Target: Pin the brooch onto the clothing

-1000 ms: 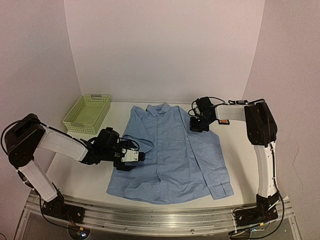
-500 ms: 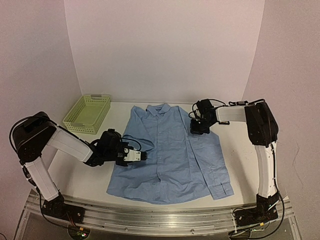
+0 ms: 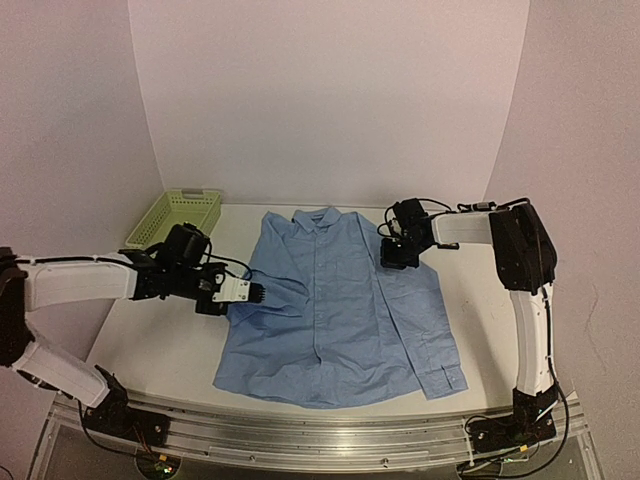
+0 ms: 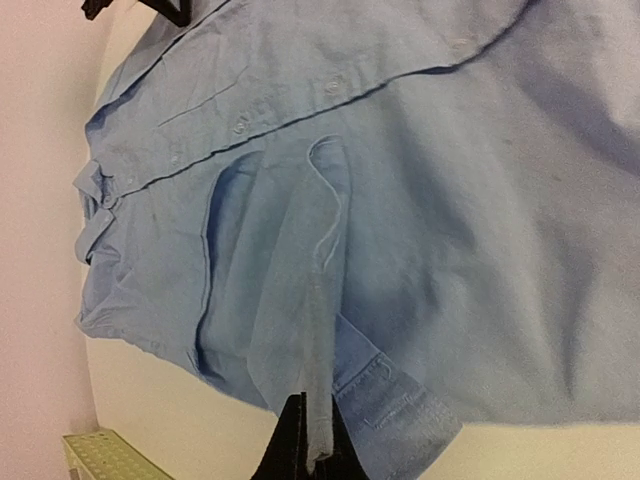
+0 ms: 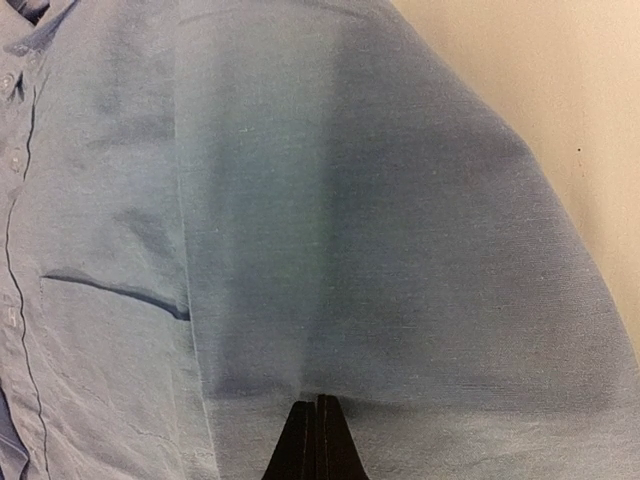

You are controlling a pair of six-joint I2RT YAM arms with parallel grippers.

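Pale lilac walls (image 3: 330, 100) close in on three sides around a cream-white table (image 3: 150, 340). A large light blue long-sleeved button-up cotton shirt (image 3: 330, 310) lies front-up across the middle of the table, its collar (image 3: 320, 217) toward 12 o'clock and its hem toward 6 o'clock. The sleeve on the 3 o'clock side runs down along the body and ends in a buttoned cuff (image 3: 450, 380) near 5 o'clock. A pale green slatted plastic basket (image 3: 172, 217) sits at 10 o'clock on the table, just apart from the shirt's shoulder.

The left gripper (image 3: 252, 292) reaches in from 9 o'clock and meets the shirt at its folded sleeve. In the left wrist view its black fingers (image 4: 285, 452) are narrowed onto a thin ridge of blue cloth that rises between them, so the claw holds the shirt. A second cuff (image 4: 400, 410) lies just beside that ridge.

The right gripper (image 3: 398, 258) sits at 2 o'clock on the shirt, over the shoulder area. In the right wrist view its black fingers (image 5: 300, 445) are pressed together at 6 o'clock, and the shirt lies flat beneath them, so this claw holds nothing. The chest pocket's opening (image 5: 115, 290) shows at 9 o'clock in that view, with the button placket (image 5: 15, 160) running along the far left edge.
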